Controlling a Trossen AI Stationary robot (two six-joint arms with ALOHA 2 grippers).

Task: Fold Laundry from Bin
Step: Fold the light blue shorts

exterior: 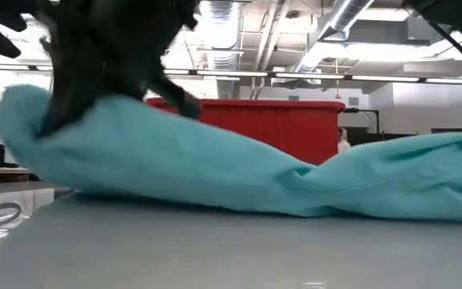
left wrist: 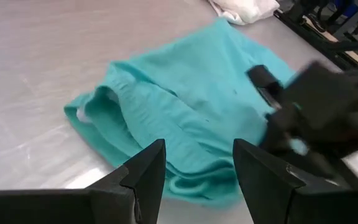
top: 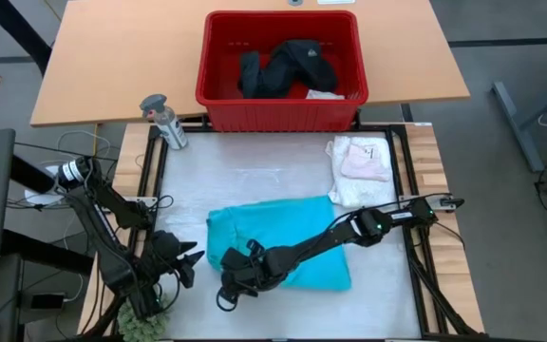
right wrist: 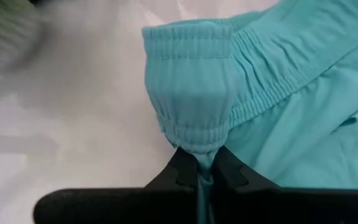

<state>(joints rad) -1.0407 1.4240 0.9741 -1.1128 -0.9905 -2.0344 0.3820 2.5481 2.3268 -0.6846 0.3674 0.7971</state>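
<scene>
The turquoise garment [top: 278, 242] lies in the middle of the table, and my right gripper [top: 233, 285] is shut on its near left part. In the low view that end [exterior: 34, 112] is raised off the table. My left gripper [left wrist: 194, 171] stands open just left of the garment, with nothing between its fingers. The red bin [top: 281, 104] stands at the table's far edge with black clothing [top: 283, 66] inside. A white piece with a pale pink one on it [top: 359, 163] lies at the far right. My right gripper pinches the garment's gathered elastic band [right wrist: 194, 134] between its two fingers [right wrist: 180, 169]. It comes slanting down from the table's right. The pinched end is bunched and lifted off the table, while the garment's right part [exterior: 407, 181] rests on the table.
A spray bottle [top: 164, 122] stands at the far left beside the bin. A green fuzzy thing [top: 145, 321] sits at the near left corner. The left arm [top: 112, 228] runs along the table's left side. Bare table [top: 245, 176] shows between bin and garment.
</scene>
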